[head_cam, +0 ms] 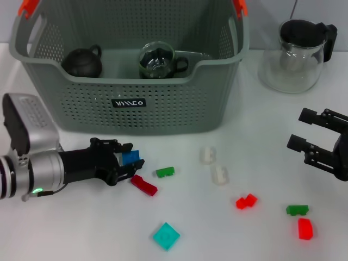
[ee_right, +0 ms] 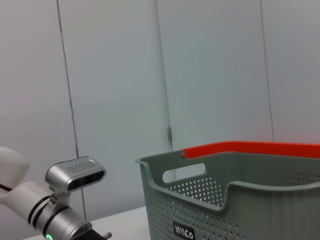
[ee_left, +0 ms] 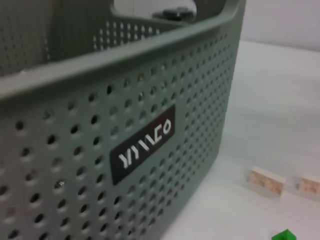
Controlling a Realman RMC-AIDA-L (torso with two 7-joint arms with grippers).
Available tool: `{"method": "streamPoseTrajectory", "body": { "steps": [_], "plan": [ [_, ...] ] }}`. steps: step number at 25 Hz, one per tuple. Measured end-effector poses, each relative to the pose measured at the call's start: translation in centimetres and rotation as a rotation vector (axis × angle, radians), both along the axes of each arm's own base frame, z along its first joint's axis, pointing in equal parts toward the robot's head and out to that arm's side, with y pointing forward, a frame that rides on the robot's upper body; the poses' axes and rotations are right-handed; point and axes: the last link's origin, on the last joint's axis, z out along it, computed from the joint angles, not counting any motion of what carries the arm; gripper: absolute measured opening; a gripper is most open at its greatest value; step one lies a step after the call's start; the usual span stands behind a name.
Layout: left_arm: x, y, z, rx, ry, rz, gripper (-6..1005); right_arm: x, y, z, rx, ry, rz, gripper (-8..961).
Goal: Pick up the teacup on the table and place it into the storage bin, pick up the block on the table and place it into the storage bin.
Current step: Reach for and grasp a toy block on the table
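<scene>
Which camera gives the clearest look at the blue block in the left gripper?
The head view: the blue block sits between the left gripper's fingers, in front of the storage bin. Neither wrist view shows that block.

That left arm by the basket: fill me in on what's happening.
The left gripper is low over the white table, part open around a small blue block just in front of the grey-green perforated storage bin. A dark teapot and a glass teacup already sit inside the bin. Red, green, white and teal blocks lie scattered on the table. The right gripper hangs open and idle on the right, near the glass jug.
</scene>
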Motion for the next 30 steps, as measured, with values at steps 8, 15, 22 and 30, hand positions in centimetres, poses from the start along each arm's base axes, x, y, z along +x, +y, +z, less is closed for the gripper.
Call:
{"method": "streamPoseTrajectory", "body": {
  "steps": [8, 15, 22, 30],
  "plan": [
    [0.3, 0.1, -0.2, -0.028, 0.002, 0.013, 521, 0.2, -0.2, 0.0, -0.001, 0.001, -0.005, 685],
    [0.3, -0.3, -0.3, -0.046, -0.001, 0.001, 569, 0.2, -0.3, 0.0, -0.001, 0.002, -0.005, 685],
    [0.3, -0.5, -0.1, -0.054, 0.0, -0.012, 569, 0.1, -0.3, 0.0, -0.003, 0.004, -0.003, 685],
    [0.0, 0.5, 0.4, 0.005, 0.031, 0.01, 569, 0.1, -0.3, 0.0, -0.004, 0.005, -0.004, 685]
  ]
}}
